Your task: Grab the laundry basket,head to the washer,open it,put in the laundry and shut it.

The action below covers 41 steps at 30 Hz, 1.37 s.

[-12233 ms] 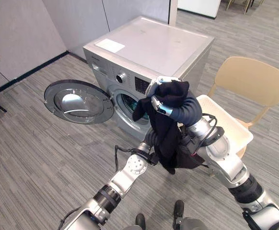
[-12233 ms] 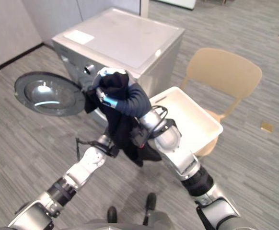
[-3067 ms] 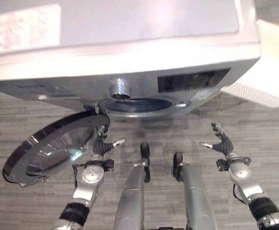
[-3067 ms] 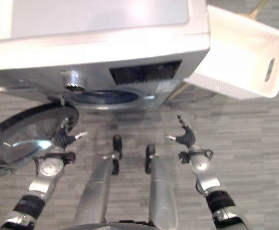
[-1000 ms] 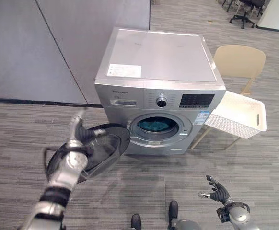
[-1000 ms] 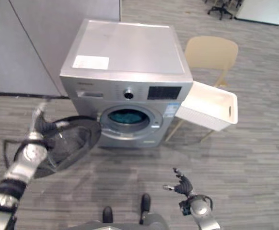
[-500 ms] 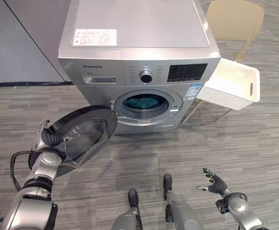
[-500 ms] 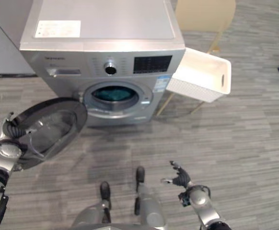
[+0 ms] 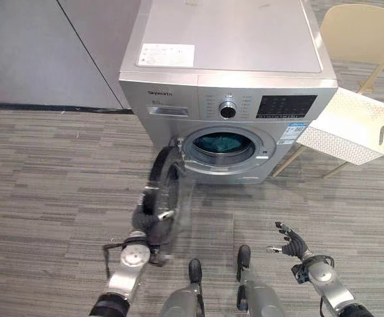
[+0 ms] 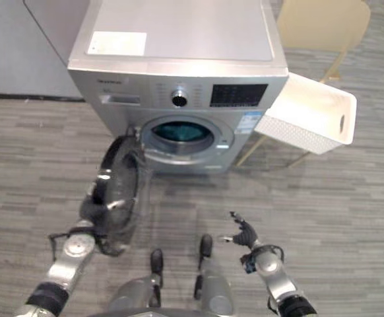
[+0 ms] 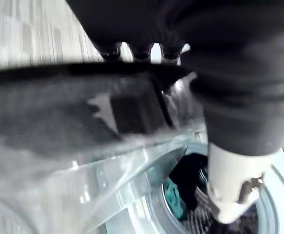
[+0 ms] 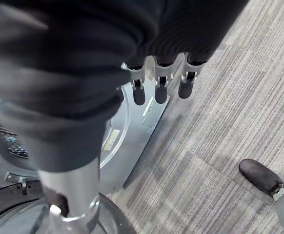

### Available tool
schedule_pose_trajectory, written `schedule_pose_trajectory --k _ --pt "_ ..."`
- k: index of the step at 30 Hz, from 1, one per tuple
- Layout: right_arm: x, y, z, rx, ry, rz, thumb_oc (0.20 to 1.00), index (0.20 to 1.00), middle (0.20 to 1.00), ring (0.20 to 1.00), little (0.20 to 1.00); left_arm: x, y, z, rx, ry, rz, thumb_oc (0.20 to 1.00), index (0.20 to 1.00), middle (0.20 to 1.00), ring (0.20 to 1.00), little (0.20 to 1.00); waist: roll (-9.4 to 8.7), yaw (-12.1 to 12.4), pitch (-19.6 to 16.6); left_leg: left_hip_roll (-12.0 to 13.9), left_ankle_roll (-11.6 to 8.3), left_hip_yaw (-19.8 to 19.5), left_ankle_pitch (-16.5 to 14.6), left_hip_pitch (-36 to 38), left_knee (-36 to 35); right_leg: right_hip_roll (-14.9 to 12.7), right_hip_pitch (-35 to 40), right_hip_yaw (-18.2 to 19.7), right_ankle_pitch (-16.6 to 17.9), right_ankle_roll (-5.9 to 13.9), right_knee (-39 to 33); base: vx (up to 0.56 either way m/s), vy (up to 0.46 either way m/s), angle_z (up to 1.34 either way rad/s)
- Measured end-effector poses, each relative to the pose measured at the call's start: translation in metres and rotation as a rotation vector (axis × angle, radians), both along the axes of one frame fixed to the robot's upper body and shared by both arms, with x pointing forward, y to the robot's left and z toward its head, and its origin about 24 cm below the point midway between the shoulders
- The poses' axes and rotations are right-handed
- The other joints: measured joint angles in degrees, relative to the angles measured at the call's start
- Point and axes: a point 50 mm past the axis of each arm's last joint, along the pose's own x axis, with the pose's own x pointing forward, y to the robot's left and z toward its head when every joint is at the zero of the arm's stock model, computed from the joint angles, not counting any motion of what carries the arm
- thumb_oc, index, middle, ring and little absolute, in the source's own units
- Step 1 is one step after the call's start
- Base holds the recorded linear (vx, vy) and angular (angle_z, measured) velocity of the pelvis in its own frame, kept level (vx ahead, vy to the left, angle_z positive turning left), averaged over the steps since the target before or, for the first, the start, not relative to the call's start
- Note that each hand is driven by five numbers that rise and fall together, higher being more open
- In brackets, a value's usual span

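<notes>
Left robot hand (image 9: 154,221) (fingers straight), pressing door (image 9: 164,186)

Your silver washer (image 9: 231,72) stands at the far side, its round door (image 9: 164,188) swung partway out on the left hinge. You can see dark and teal laundry (image 9: 222,142) in the drum. The white basket (image 9: 349,127) sits tilted at the washer's right.
</notes>
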Motion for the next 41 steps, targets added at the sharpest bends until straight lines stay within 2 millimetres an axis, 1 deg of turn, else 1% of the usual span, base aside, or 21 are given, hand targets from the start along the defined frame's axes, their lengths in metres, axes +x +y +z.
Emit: schedule_pose_trajectory --k 4,5,7,9,10,11,13,14,16,18,19,24,25,28,30,32,33,34,38,40,41 --pt "-0.005 0.005 -0.004 -0.001 0.022 0.024 1.000 1.000 1.000 1.000 1.000 0.014 -0.036 0.010 -0.046 -0.013 -0.155 1.000 1.000 1.000 1.000 1.000 -0.08 -1.5 0.0 -0.2 0.10 0.5 0.2 0.1 -0.2 0.0 -0.3 0.7 0.0 0.02 0.0 0.02 -0.041 -0.09" --pt "-0.006 0.009 -0.005 0.003 0.026 0.034 1.000 1.000 1.000 1.000 1.000 0.027 -0.051 0.023 -0.074 -0.052 -0.202 1.000 1.000 1.000 1.000 1.000 -0.22 -2.6 -0.2 -0.3 0.17 1.3 0.8 0.2 -0.9 0.0 -0.8 1.1 0.1 0.19 0.0 0.02 -0.024 -0.16" --pt "-0.003 0.011 -0.003 0.007 0.014 0.043 1.000 1.000 1.000 1.000 1.000 0.047 -0.062 0.039 -0.053 -0.100 -0.242 1.000 1.000 1.000 1.000 1.000 -0.27 -3.5 -0.2 -0.5 0.35 2.1 1.4 -0.2 -1.8 0.0 -1.8 2.1 0.4 0.60 0.0 0.01 0.014 -0.30" --pt "0.004 0.013 0.005 0.006 -0.024 0.056 1.000 1.000 1.000 1.000 1.000 0.077 -0.064 0.067 0.003 -0.184 -0.248 1.000 1.000 1.000 1.000 1.000 -0.32 -5.8 -0.3 -0.9 0.44 4.4 1.5 -0.3 -2.4 0.0 -3.5 4.4 0.9 1.24 0.0 0.01 0.036 -0.52" --pt "0.007 0.014 0.007 0.005 -0.035 0.059 1.000 1.000 1.000 1.000 1.000 0.089 -0.062 0.073 0.035 -0.193 -0.233 1.000 1.000 1.000 1.000 1.000 -0.28 -6.8 -0.5 -0.9 0.57 5.2 1.5 -0.5 -2.4 0.0 -4.0 4.9 0.9 1.34 0.0 -0.01 0.026 -0.57" --pt "0.013 0.016 0.013 0.003 -0.061 0.071 1.000 1.000 1.000 1.000 1.000 0.105 -0.050 0.087 0.098 -0.217 -0.179 1.000 1.000 1.000 1.000 1.000 -0.03 -8.5 -1.2 -1.0 0.71 6.4 1.2 -1.2 -2.4 -0.1 -5.5 5.0 0.9 1.29 0.0 -0.01 0.026 -0.56" --pt "0.020 0.015 0.020 -0.012 -0.092 0.093 1.000 1.000 1.000 1.000 1.000 0.127 -0.032 0.103 0.232 -0.221 -0.121 1.000 1.000 1.000 1.000 1.000 0.10 -10.1 -1.4 -1.0 0.83 8.2 1.2 -2.0 -2.4 0.1 -7.0 6.3 1.1 1.61 0.0 -0.01 0.008 -0.58" --pt "0.020 0.011 0.021 -0.032 -0.094 0.098 1.000 1.000 1.000 1.000 1.000 0.137 -0.012 0.117 0.338 -0.229 -0.055 1.000 1.000 1.000 1.000 1.000 0.15 -10.9 -1.4 -1.0 0.79 9.0 1.1 -2.3 -2.4 0.2 -7.8 6.4 2.2 1.99 0.0 -0.01 -0.007 -0.46" --pt "0.020 0.003 0.023 -0.057 -0.096 0.089 1.000 1.000 1.000 1.000 1.000 0.142 0.006 0.128 0.402 -0.243 0.000 1.000 1.000 1.000 1.000 1.000 0.40 -10.9 -1.5 -0.7 0.67 9.3 1.1 -2.9 -2.4 0.7 -8.8 7.0 3.0 1.01 0.0 0.01 -0.019 -0.27" --pt "0.016 -0.004 0.020 -0.070 -0.083 0.066 1.000 1.000 1.000 1.000 1.000 0.139 0.009 0.129 0.393 -0.262 0.015 1.000 1.000 1.000 1.000 1.000 0.81 -10.3 -1.3 -0.3 0.58 9.3 1.0 -3.0 -2.4 1.3 -9.1 7.2 3.7 0.06 0.0 0.01 -0.035 -0.11" --pt "0.015 -0.006 0.020 -0.068 -0.082 0.060 1.000 1.000 1.000 1.000 1.000 0.131 0.012 0.114 0.378 -0.235 0.019 1.000 1.000 1.000 1.000 1.000 1.41 -9.9 -1.5 0.3 0.34 9.1 1.0 -2.9 -2.4 1.9 -8.9 7.1 3.7 0.05 0.0 0.00 -0.035 -0.05" --pt "0.017 -0.011 0.024 -0.061 -0.103 0.031 1.000 1.000 1.000 1.000 1.000 0.109 0.002 0.091 0.319 -0.244 -0.016 1.000 1.000 1.000 1.000 1.000 2.26 -9.0 -1.3 0.9 -0.25 7.8 1.1 -2.0 -2.4 2.1 -7.4 6.0 3.5 -0.23 0.0 0.01 -0.031 0.11" --pt "0.016 -0.016 0.024 -0.062 -0.106 0.003 1.000 1.000 1.000 1.000 1.000 0.090 -0.003 0.066 0.271 -0.191 -0.027 1.000 1.000 1.000 1.000 1.000 2.74 -7.9 -1.3 1.2 -0.88 7.2 0.4 -0.5 -2.8 2.2 -5.6 5.5 2.5 -0.87 0.0 0.05 -0.050 0.21" --pt "0.005 -0.022 0.018 -0.056 -0.082 -0.034 1.000 1.000 1.000 1.000 1.000 0.053 -0.013 0.039 0.193 -0.158 -0.076 1.000 1.000 1.000 1.000 1.000 3.33 -6.8 -2.1 1.6 -1.30 5.6 -0.2 1.0 -2.8 2.3 -3.6 4.0 0.8 -1.27 -0.1 0.06 -0.063 0.28" --pt "0.005 -0.022 0.018 -0.046 -0.085 -0.046 1.000 1.000 1.000 1.000 1.000 0.026 -0.006 0.023 0.146 -0.114 -0.053 1.000 1.000 1.000 1.000 1.000 3.85 -6.0 -2.6 2.0 -1.44 4.7 -0.2 1.2 -2.8 2.5 -2.9 3.1 0.7 -0.99 0.0 0.04 -0.066 0.20" --pt "-0.006 -0.028 0.009 -0.053 -0.038 -0.077 1.000 1.000 1.000 1.000 1.000 -0.020 0.005 -0.010 0.100 0.024 -0.032 1.000 1.000 1.000 1.000 1.000 4.37 -4.2 -4.0 2.6 -1.94 3.2 -0.2 3.0 -2.8 3.2 -0.6 2.0 0.1 -1.90 -0.1 0.05 -0.073 0.28" --pt "-0.008 -0.029 0.007 -0.054 -0.030 -0.080 1.000 1.000 1.000 1.000 1.000 -0.024 0.007 -0.014 0.101 0.045 -0.028 1.000 1.000 1.000 1.000 1.000 4.46 -3.5 -4.5 2.7 -1.93 3.1 -0.2 3.0 -2.8 3.2 -0.5 1.9 0.0 -1.96 0.0 0.05 -0.059 0.24" --pt "-0.011 -0.029 0.003 -0.050 -0.012 -0.096 1.000 1.000 1.000 1.000 1.000 -0.039 0.015 -0.025 0.077 0.101 -0.003 1.000 1.000 1.000 1.000 1.000 4.33 -2.4 -5.4 2.9 -1.96 2.5 -0.2 3.4 -2.8 3.2 0.3 1.1 -0.2 -2.09 -0.1 0.02 -0.033 0.15" --pt "-0.025 -0.032 -0.008 -0.052 0.046 -0.120 1.000 1.000 1.000 1.000 1.000 -0.072 0.026 -0.052 0.003 0.241 0.058 1.000 1.000 1.000 1.000 1.000 3.87 -1.7 -8.2 3.1 -1.87 1.5 -0.4 5.1 -2.8 3.2 2.9 0.0 -1.0 -1.95 -0.1 0.02 -0.017 0.16" --pt "-0.044 -0.034 -0.024 -0.051 0.129 -0.155 1.000 1.000 1.000 1.000 1.000 -0.119 0.041 -0.084 0.000 0.441 0.119 1.000 1.000 1.000 1.000 1.000 2.39 -0.8 -10.5 3.2 -2.11 1.1 -0.9 6.3 -2.8 3.2 4.3 -0.4 -1.4 -1.95 -0.1 0.01 0.000 0.09" --pt "-0.048 -0.035 -0.027 -0.052 0.150 -0.162 1.000 1.000 1.000 1.000 1.000 -0.126 0.044 -0.089 0.004 0.475 0.131 1.000 1.000 1.000 1.000 1.000 2.14 -0.6 -10.7 3.2 -2.03 0.6 -0.8 6.4 -2.8 3.1 4.6 -0.8 -1.4 -1.95 -0.1 0.01 0.011 0.16"
